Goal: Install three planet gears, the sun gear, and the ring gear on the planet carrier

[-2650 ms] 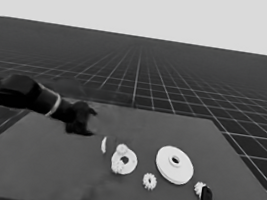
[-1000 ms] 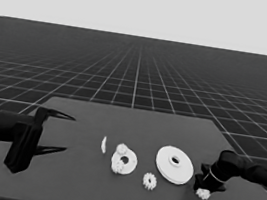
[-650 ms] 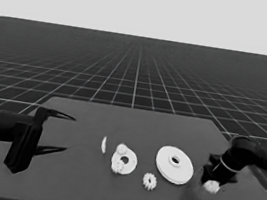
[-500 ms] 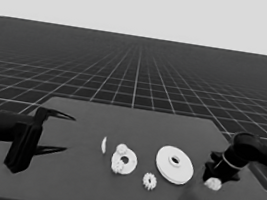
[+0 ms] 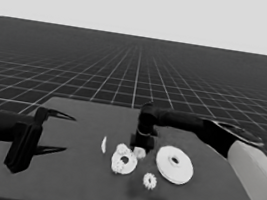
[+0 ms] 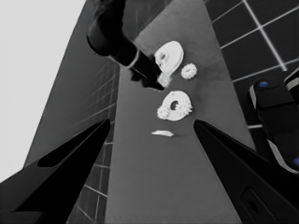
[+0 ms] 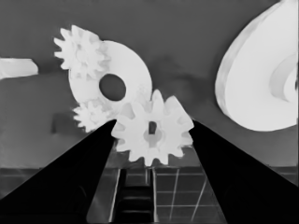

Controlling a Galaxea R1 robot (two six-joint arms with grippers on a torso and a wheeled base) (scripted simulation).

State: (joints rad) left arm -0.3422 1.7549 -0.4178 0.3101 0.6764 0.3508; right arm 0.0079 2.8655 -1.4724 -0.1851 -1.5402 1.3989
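Two small white toothed gears (image 7: 82, 49) already seated on smaller flat white round part (image 7: 122, 74) mid-table; third gear (image 7: 153, 129) held clamped between right gripper (image 7: 152, 140) fingers, just above part's rim. Step judged: third planet placement. Next: alignment, lowering required. Larger white round part (image 5: 175, 164) beside. Left gripper (image 5: 50, 130) parked at table's left end, fingers spread wide, nothing held.

Even, rather dim light is cast from no visible source. A soft shadow is thrown on the dark table (image 5: 59, 190) below the loose sun gear (image 5: 150, 180). The larger round part (image 5: 175, 164) is rendered bright and barely shaded. No glare is seen on the right gripper (image 7: 153, 124), which is clamped on the held planet gear (image 7: 164, 140).
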